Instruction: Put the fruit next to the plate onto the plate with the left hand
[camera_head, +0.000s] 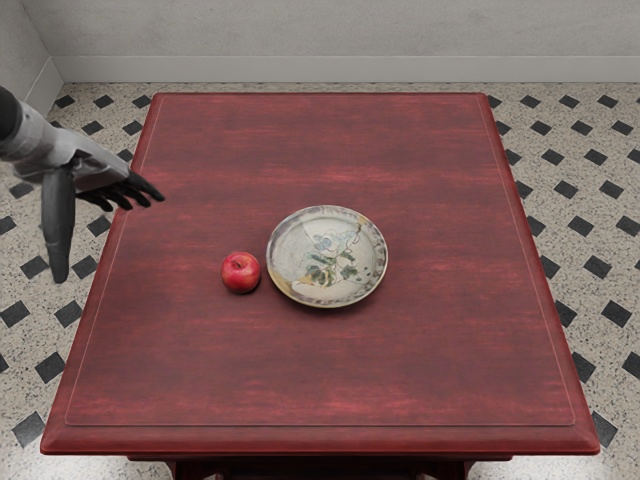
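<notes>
My left hand hangs open, empty, ten o'clock of the dark red wooden desk — round red apple sits nine o'clock of the patterned ceramic plate; I'd grasp from above.

Inventory, head view:
- Counter: 1, red-brown wood.
- Fruit: 1 red apple.
- Tableware: 1 patterned plate.
- Robot arms in view: 1, entering from the left edge.
- Hands in view: 1, the left hand.
- Loose items on the counter: 2.
</notes>
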